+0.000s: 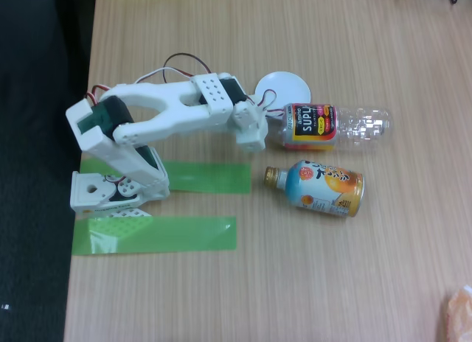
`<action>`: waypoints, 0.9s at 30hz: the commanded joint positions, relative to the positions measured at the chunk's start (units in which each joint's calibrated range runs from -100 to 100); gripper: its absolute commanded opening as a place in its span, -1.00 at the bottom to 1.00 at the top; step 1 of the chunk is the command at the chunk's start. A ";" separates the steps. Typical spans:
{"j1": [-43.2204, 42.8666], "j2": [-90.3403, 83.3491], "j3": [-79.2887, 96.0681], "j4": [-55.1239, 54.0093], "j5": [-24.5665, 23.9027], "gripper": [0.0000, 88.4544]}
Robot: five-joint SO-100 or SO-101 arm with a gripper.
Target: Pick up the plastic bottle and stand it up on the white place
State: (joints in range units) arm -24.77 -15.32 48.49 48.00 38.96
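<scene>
The plastic bottle [339,126] lies flat, cap end at the tool [269,128]; tool's spread unclear.

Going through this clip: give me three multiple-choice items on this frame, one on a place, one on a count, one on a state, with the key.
1. Where is the white disc in the fixed view?
A. above the plastic bottle
B. below the orange-and-blue can-bottle
C. on the green tape

2. How many green tape strips lie beside the arm's base?
A. none
B. two
C. five

3. How is the plastic bottle?
A. standing on the disc
B. lying on its side on the table
C. lifted off the table

Key: 1 A, the disc sits higher in the picture than the bottle. 2 B, two strips lie there. 3 B, its length runs along the wood.
</scene>
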 commanded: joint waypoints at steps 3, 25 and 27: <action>-0.12 0.16 0.09 -0.28 0.01 -0.17; -0.12 4.27 -0.64 -4.31 0.01 -0.17; -0.12 4.27 -0.64 -3.88 0.01 -0.17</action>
State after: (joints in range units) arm -24.54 -11.03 48.76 44.01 39.17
